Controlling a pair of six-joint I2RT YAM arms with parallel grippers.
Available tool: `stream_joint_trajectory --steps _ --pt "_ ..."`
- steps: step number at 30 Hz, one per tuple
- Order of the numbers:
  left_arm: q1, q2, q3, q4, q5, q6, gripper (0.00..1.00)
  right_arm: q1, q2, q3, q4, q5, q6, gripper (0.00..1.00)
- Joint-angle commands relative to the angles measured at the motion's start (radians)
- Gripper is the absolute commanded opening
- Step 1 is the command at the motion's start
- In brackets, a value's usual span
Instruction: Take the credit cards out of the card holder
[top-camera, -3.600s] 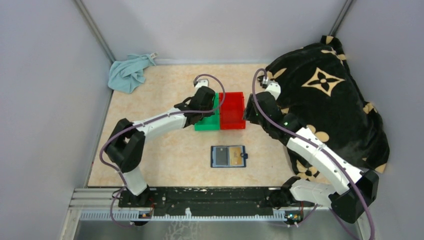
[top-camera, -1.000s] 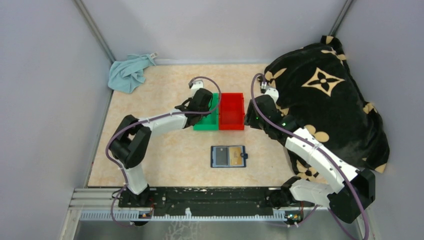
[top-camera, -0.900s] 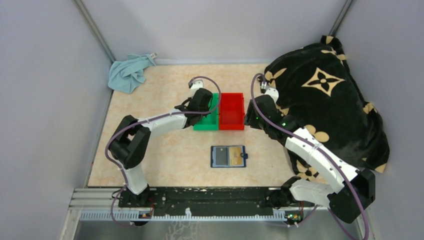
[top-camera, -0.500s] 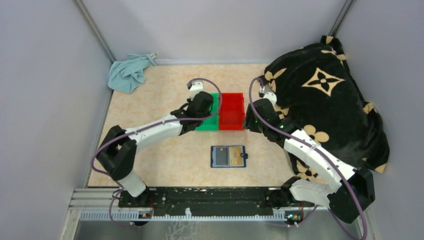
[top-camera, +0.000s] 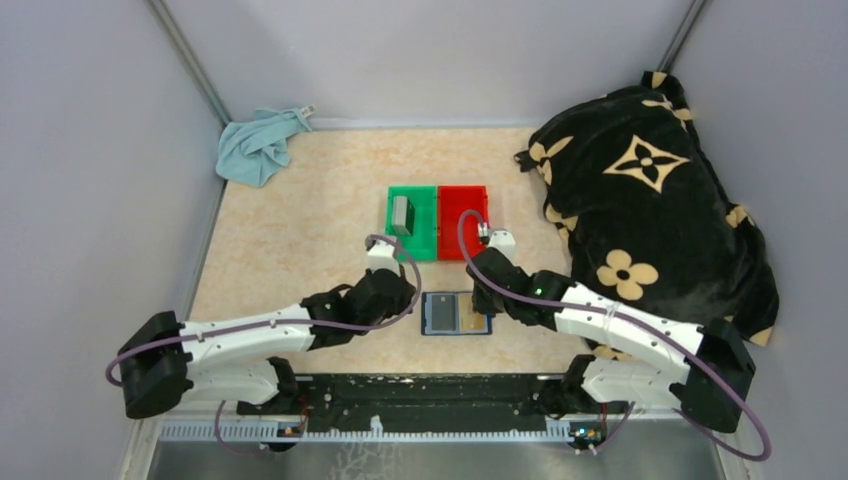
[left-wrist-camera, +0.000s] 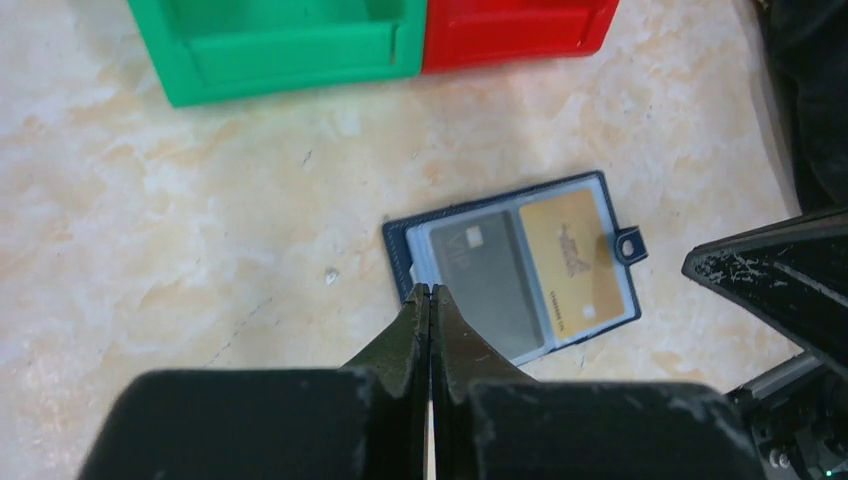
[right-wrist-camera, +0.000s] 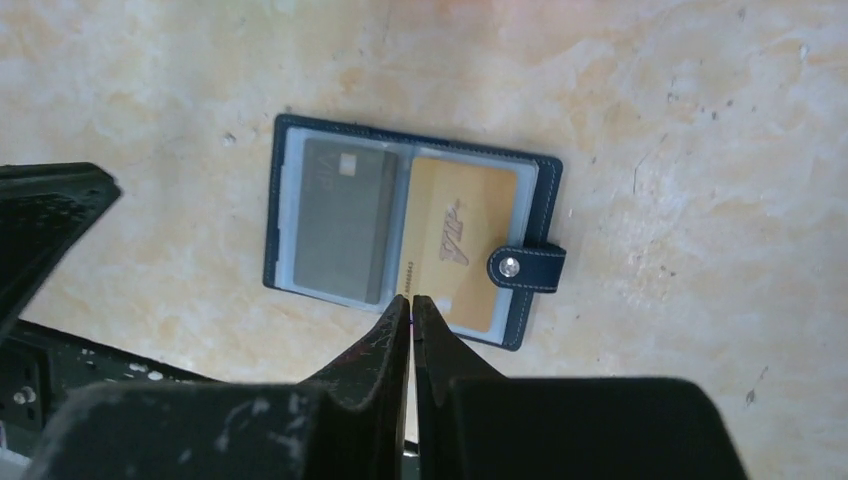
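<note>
Navy card holder (right-wrist-camera: 550, 200) lies open on the marbled table (top-camera: 300, 230), one grey card (right-wrist-camera: 340, 218) and one gold card (right-wrist-camera: 455, 240) in its pockets. Beyond open tabletop, two touching bins: the green bin (top-camera: 422, 235) holds a grey object (top-camera: 402, 214), the red bin (top-camera: 463, 235) sits beside it. The left gripper (left-wrist-camera: 430, 300) is clenched empty at the holder's left edge. The right gripper (right-wrist-camera: 411, 305) is clenched empty by the seam between the cards.

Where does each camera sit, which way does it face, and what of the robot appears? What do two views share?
Top external: above and behind the robot, looking down on the table; left arm and right arm visible.
Left wrist: on the left arm, looking down past its shut left claw at the card holder.
Right wrist: on the right arm, down past its shut right claw.
Shared: both wrist views show the open card holder with a grey card and a gold card.
</note>
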Motion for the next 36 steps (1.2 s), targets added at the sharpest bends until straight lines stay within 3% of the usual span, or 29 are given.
stream_joint_trajectory --steps 1,4,7,9,13,18,20,25,30,33,36 --pt "-0.014 -0.086 -0.092 0.039 0.058 -0.068 0.00 0.023 0.004 -0.054 0.043 0.025 0.064 0.04" --pt "-0.037 -0.086 -0.113 0.011 0.038 -0.097 0.00 0.048 0.008 -0.064 0.064 0.038 0.075 0.08" --pt "-0.048 -0.085 -0.115 -0.016 0.016 -0.143 0.00 0.102 0.069 -0.011 0.034 0.079 0.071 0.39" --pt "-0.049 -0.103 -0.121 -0.028 -0.005 -0.177 0.00 0.126 0.128 0.037 0.010 0.107 0.071 0.49" --pt "-0.047 -0.130 -0.158 -0.018 -0.073 -0.179 0.27 0.135 0.241 0.104 -0.015 0.121 0.075 0.51" --pt "-0.047 -0.131 -0.143 -0.081 -0.101 -0.195 0.31 0.137 0.332 0.157 -0.047 0.177 0.061 0.45" --pt "-0.047 -0.140 -0.143 -0.058 -0.096 -0.159 0.27 0.136 0.364 0.187 -0.078 0.199 0.060 0.41" --pt "-0.047 -0.122 -0.138 0.105 0.000 -0.026 0.12 0.066 0.340 0.174 -0.083 0.155 0.075 0.17" --pt "-0.046 -0.053 -0.127 0.299 0.140 0.032 0.03 -0.008 0.254 0.099 -0.052 0.117 0.055 0.06" --pt "-0.040 -0.013 -0.117 0.359 0.179 0.026 0.17 -0.026 0.254 0.065 -0.027 0.089 0.032 0.02" --pt "-0.032 0.016 -0.123 0.378 0.200 -0.057 0.66 -0.031 0.261 0.042 -0.005 0.058 0.030 0.00"
